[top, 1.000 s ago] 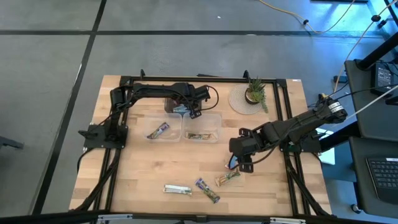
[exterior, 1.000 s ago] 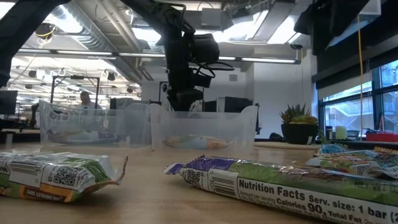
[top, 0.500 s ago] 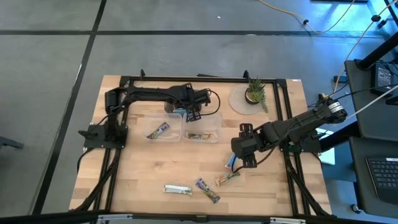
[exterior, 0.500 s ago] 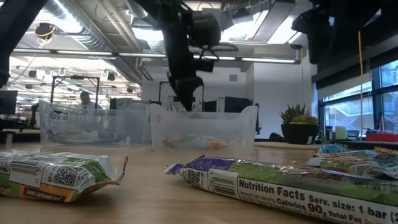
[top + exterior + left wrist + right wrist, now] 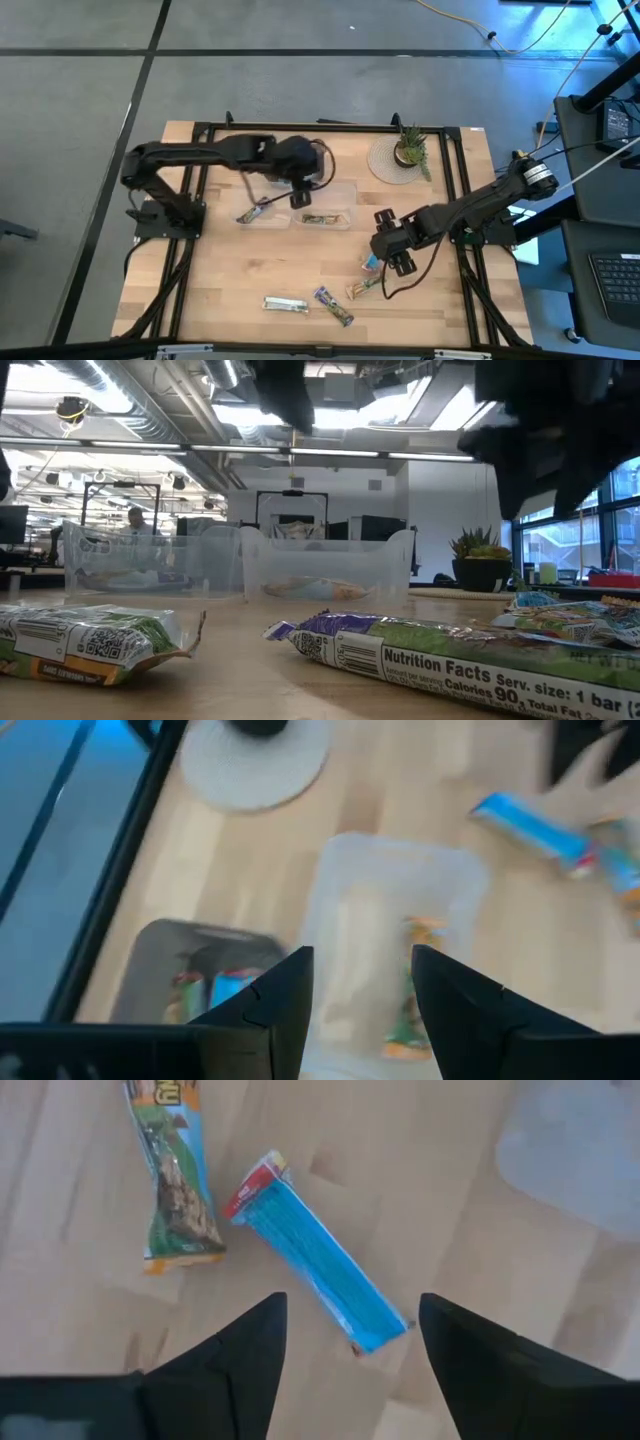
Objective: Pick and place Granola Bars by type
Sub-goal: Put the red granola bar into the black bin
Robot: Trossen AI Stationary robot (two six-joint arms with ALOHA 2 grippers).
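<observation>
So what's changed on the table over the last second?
The left gripper drew back from the tray toward the tubs, open and empty. The right gripper shifted toward the blue bar, open over it. The bars on the table stayed put.

We count four granola bars loose on the table: a blue bar (image 5: pixel 372 262) under the right gripper (image 5: pixel 393 254), a green bar (image 5: pixel 364 287) just beside it, a purple bar (image 5: pixel 332 306) and a silvery bar (image 5: pixel 285 304) farther off. Two clear tubs (image 5: pixel 323 205) sit under the left gripper (image 5: pixel 300 199), one bar in each (image 5: pixel 255 210). One dark tray (image 5: pixel 190 965) holds at least two bars.
</observation>
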